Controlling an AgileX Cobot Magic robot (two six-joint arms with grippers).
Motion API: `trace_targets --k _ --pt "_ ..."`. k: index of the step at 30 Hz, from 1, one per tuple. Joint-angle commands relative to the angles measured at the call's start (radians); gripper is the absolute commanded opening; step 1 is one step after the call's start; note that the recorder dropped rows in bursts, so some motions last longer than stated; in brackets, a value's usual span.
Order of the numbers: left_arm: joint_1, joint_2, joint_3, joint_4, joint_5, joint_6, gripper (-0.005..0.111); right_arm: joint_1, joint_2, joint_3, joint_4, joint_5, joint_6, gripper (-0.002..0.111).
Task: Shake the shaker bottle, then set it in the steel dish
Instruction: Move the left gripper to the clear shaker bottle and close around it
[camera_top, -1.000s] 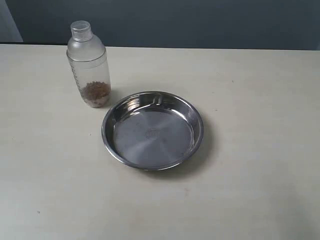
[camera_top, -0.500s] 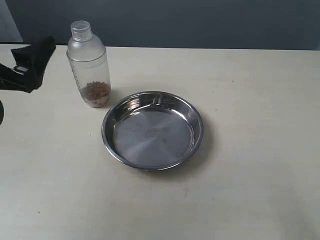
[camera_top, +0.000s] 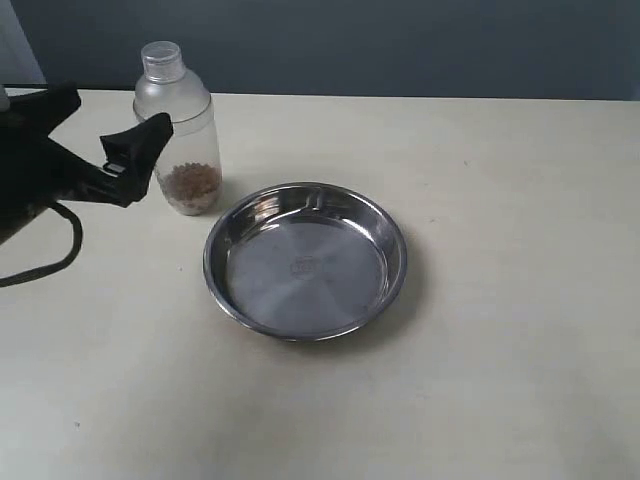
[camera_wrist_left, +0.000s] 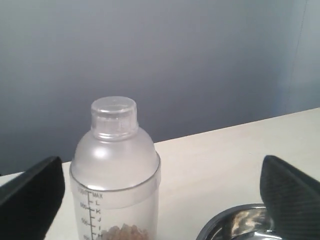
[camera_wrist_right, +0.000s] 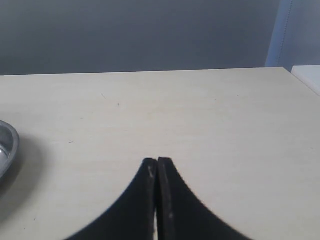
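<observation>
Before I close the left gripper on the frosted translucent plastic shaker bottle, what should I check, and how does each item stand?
1. Opening of left gripper: ok, jaws spread wider than the frosted plastic shaker bottle.
2. Bottle upright, cap on: ok.
3. Bottle centred between the fingers: not ok, the left wrist view shows it nearer one finger.
4. Fingers far enough along the bottle's body: cannot tell.
5. Shallow round steel dish empty: ok.
6. Shut right gripper away from the work: ok, over bare table.
</observation>
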Motion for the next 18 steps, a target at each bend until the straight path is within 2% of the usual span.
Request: trace_targets --k 1,7,18 --pt "-0.008 0.155 -0.006 -0.058 -0.141 0.061 0.105 -0.006 -0.004 0.001 -0.005 -0.013 0.000 -0.001" --pt "-0.008 0.349 -0.103 -0.074 -0.141 0.092 0.105 -0.006 -0.004 0.001 -0.005 -0.013 0.000 -0.001" --pt "-0.008 0.517 -0.287 -0.054 -0.141 0.090 0.105 -0.006 -0.004 0.001 -0.005 -0.013 0.000 -0.001"
